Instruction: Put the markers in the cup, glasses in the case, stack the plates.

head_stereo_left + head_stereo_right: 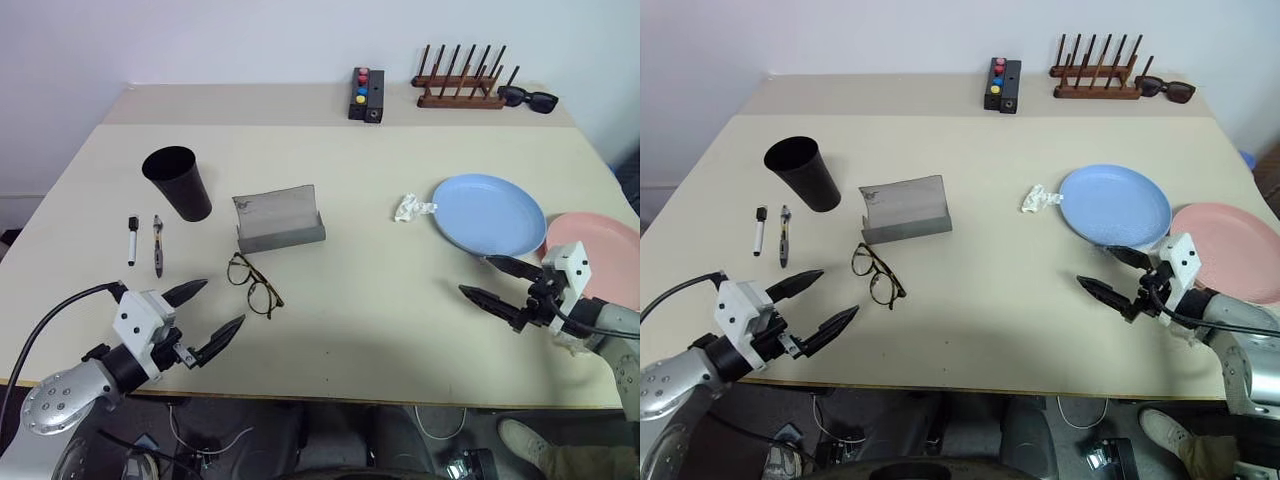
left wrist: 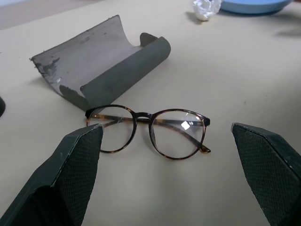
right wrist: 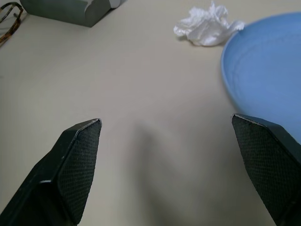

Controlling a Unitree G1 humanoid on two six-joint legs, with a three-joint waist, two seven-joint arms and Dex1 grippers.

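The wide beige rectangular table (image 1: 330, 330) spreads under both arms. Just beyond the right gripper (image 1: 492, 281), whose two black fingers stand wide apart with nothing between them, lies the round shallow light blue plastic plate (image 1: 490, 214); the upper finger reaches its near rim, though whether they touch cannot be told. The round pink plastic plate (image 1: 600, 243) of like size lies to that gripper's outer right side, its edge tucked against the blue one. A crumpled white paper scrap (image 1: 411, 208) sits ahead and to the left of the right gripper, just beside the blue plate's rim.

Ahead of the left gripper (image 1: 207, 314), also spread wide and empty, the flat grey rectangular glasses case (image 1: 279, 222) lies with its fold-over flap standing up. The tall black tapered plastic tumbler (image 1: 179, 183) stands upright farther ahead, to that gripper's left. The thin dark-rimmed eyeglasses with roundish clear lenses (image 1: 254, 284) lie folded on the table directly before the left fingers, near them, between gripper and case. The two slim markers lie side by side, apart from each other, left of the left gripper's line and just short of the tumbler: the white-bodied one with black cap (image 1: 132, 240) outermost, the dark grey-black one (image 1: 158, 244) beside it.
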